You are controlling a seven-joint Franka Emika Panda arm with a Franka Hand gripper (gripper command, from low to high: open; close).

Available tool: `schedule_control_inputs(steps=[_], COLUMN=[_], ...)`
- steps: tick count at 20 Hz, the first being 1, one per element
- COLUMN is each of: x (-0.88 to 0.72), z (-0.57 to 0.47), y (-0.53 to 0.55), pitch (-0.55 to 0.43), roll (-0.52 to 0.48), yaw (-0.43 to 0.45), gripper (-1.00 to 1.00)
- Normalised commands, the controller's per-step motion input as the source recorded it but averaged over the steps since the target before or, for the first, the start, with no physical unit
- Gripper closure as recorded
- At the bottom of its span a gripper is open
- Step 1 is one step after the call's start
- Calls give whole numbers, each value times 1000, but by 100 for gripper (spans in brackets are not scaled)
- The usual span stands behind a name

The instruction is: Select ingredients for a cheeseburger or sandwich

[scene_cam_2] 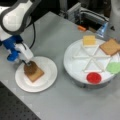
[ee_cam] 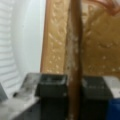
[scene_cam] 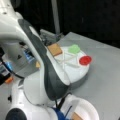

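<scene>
Divided tray [scene_cam: 75, 72] in a front view holds a toast square [scene_cam: 55, 49] on its far left, green lettuce piece [scene_cam: 74, 48] and red disc [scene_cam: 85, 60] to the right, the arm hiding much of it and the gripper hidden too. In a front view the tray [scene_cam_2: 75, 67] carries a cheese square [scene_cam_2: 89, 40], toast [scene_cam_2: 110, 46], lettuce [scene_cam_2: 114, 67] and disc [scene_cam_2: 94, 77], while the white plate [scene_cam_2: 47, 75] on the left holds another toast square [scene_cam_2: 36, 74] with the brown patty [scene_cam_2: 30, 68] on it, gripper [scene_cam_2: 27, 64] at the patty's far edge. Wrist view: the patty [ee_cam: 75, 62] stands edge-on between the two fingers [ee_cam: 51, 83], jaws closed on it, toast [ee_cam: 100, 50] beneath.
</scene>
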Motion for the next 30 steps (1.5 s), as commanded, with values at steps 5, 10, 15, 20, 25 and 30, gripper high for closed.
schedule_control_inputs(steps=[5,10,15,20,25,30], x=[11,-5,-13,2,-3,-10], z=[-61,-72,-71,-74,-63,-63], y=[68,68,82,81,74,53], pitch=[-11,-22,-36,-46,-47,-41], roll=[-134,-141,-149,-151,-147,-152], yaw=[48,49,45,45,51,59], gripper=[100,100,100,100,-100,-100])
